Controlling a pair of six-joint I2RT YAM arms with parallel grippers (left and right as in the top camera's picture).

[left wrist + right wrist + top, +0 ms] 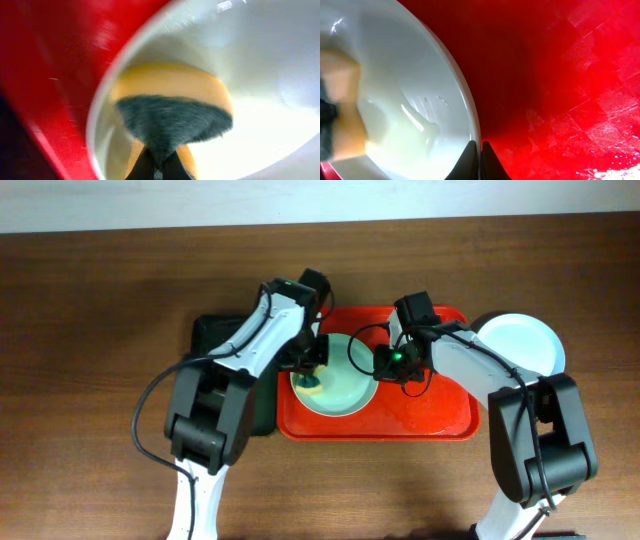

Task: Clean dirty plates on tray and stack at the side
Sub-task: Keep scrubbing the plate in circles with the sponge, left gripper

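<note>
Overhead: yellow-and-grey sponge (170, 100), clamped in left gripper (158, 167), is pressed on pale mint round plate (345, 392); opposite rim is pinched by right gripper (479, 152).

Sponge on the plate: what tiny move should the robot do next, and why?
Probably wipe the sponge across the plate. The left gripper holds it pressed on the plate near one edge, while the right gripper pinches the rim, steadying it on the tray.
</note>
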